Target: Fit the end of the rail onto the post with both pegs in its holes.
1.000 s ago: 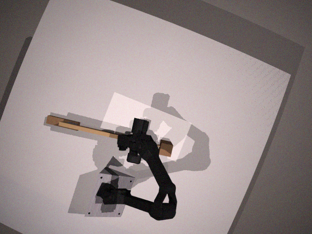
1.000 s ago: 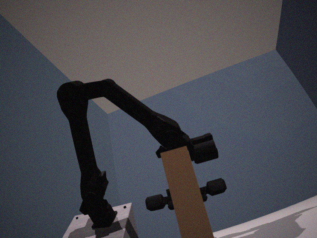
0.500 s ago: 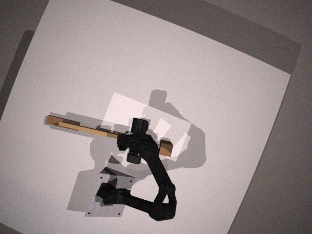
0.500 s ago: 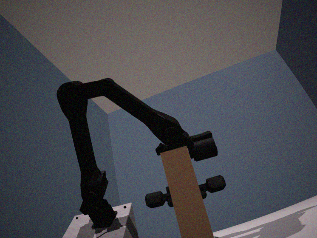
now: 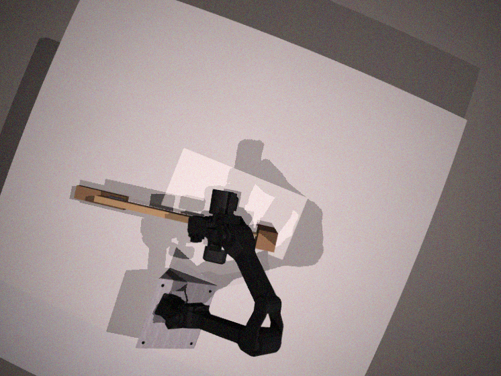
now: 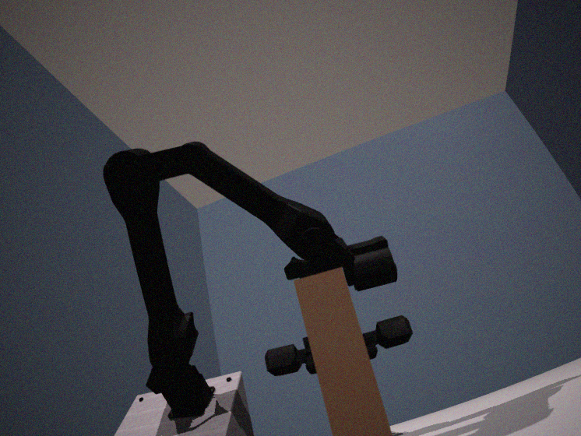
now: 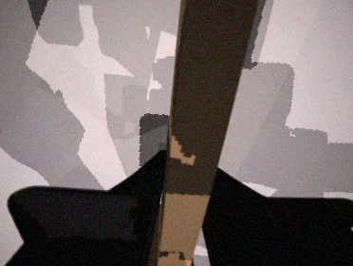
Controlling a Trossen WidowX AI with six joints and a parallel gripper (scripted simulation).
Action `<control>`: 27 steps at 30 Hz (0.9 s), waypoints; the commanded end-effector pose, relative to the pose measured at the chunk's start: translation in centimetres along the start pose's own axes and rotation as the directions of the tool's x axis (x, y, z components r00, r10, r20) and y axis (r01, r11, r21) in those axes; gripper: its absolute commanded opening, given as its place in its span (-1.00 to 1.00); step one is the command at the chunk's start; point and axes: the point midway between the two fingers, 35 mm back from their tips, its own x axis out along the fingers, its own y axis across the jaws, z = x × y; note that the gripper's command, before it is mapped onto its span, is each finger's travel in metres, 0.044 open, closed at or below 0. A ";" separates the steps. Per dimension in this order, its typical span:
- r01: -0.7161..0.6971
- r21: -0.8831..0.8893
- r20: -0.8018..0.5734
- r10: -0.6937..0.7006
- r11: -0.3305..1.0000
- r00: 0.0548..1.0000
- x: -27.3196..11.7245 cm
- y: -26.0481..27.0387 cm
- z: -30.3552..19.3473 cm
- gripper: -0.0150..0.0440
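Note:
The long wooden rail (image 5: 141, 207) (image 7: 209, 90) runs from the low footboard block (image 5: 83, 192) at the left towards the wooden post (image 5: 266, 239) (image 6: 328, 304). Its far end lies over the block's bracket. My gripper (image 5: 219, 230) (image 6: 339, 352) (image 7: 177, 157) is shut on the rail, one finger on each side, near its post end. In the top view the arm hides the rail's near end; a thin sliver of light wood shows beside the post, and I cannot tell whether it is peg or rail. The holes, the pegs' fit and the rail's exact level are hidden.
The arm's base stands on a pale mounting block (image 5: 174, 336) (image 6: 140, 417) in front of the rail. The arm's links (image 5: 256, 274) (image 6: 234, 188) arch over from the post side. Shadows of arm and rail fall across the white table (image 5: 344, 162).

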 end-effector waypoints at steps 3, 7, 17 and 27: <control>0.016 0.004 0.013 -0.016 1.000 1.000 -0.7 -0.4 0.0 -0.49; 0.016 0.004 0.013 -0.016 1.000 1.000 -0.8 -0.4 0.0 -0.49; 0.016 0.004 0.013 -0.016 1.000 1.000 -0.4 -0.4 0.1 -0.49; 0.016 0.004 0.012 -0.016 1.000 1.000 -0.4 -0.2 0.1 -0.49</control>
